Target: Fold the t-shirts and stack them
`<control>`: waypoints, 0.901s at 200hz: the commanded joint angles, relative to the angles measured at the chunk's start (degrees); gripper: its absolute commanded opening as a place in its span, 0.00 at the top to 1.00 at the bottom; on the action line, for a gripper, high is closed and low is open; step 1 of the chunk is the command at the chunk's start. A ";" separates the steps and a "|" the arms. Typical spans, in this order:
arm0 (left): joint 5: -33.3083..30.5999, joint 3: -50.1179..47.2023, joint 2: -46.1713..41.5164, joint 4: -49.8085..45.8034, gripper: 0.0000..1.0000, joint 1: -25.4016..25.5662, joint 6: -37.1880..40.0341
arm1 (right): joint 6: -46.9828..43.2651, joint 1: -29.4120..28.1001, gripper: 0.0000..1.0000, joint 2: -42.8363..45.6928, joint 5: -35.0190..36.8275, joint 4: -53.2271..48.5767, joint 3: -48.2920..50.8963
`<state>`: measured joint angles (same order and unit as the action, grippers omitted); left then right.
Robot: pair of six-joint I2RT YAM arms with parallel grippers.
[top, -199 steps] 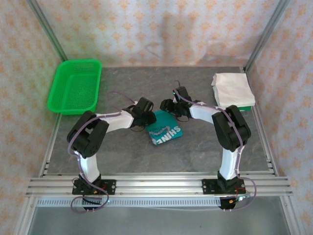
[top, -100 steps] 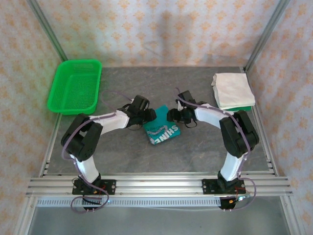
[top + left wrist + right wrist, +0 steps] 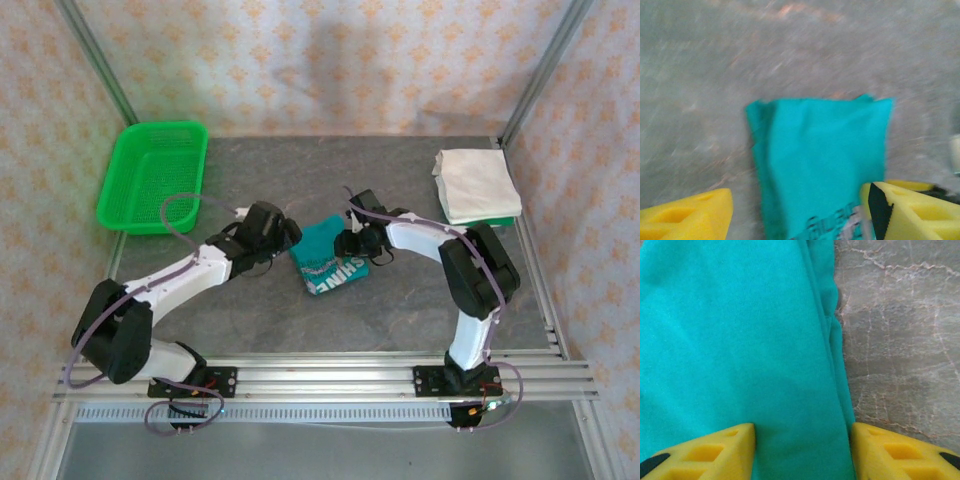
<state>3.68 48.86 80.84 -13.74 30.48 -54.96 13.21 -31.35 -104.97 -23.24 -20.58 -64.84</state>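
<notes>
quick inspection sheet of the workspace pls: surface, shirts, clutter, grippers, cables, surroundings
surface: dark grey stone-look tabletop, no spills seen
job's things: teal t-shirt folded at mid table, lettering up; white folded shirts stacked at the far right on a green shirt
clutter: green mesh basket at the far left
grippers: left gripper open, fingers raised above the table by the teal t-shirt's left edge, view blurred; right gripper open over the teal cloth near its edge
cables: purple cables loop along both arms, off the shirts
surroundings: patterned walls, aluminium frame
</notes>
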 commanded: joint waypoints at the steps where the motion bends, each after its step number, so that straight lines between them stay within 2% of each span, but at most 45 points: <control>1: -0.66 -0.30 2.98 -0.51 0.27 1.15 -4.65 | 0.80 -0.64 0.49 -1.29 -0.65 0.15 -2.05; 29: 1.71 0.44 8.06 2.00 0.31 3.03 -6.97 | 1.02 -0.99 0.49 -1.82 -0.66 0.01 -2.32; 55: 2.66 1.33 12.85 1.90 0.41 3.49 -7.36 | 1.29 -1.02 0.48 -1.79 -0.61 0.40 -2.18; 101: 6.14 -0.14 17.32 5.88 0.75 3.45 -8.78 | 1.33 -1.11 0.45 -2.40 -0.02 -0.25 -3.44; 117: 5.88 -0.51 17.58 5.93 0.84 3.45 -8.55 | 1.22 -1.04 0.44 -3.12 -0.30 -0.40 -4.21; 152: 6.42 0.00 18.79 6.30 0.86 3.49 -7.98 | 0.18 -1.72 0.45 -4.69 -1.86 -1.66 -6.00; 180: 6.98 0.44 19.52 6.70 0.88 3.45 -7.99 | -1.30 -3.34 0.50 -6.30 -0.62 -4.61 -7.48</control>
<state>9.32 49.15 97.45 -6.09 33.39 -63.00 13.47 -32.64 -109.49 -24.12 -21.80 -70.41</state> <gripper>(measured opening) 0.126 0.514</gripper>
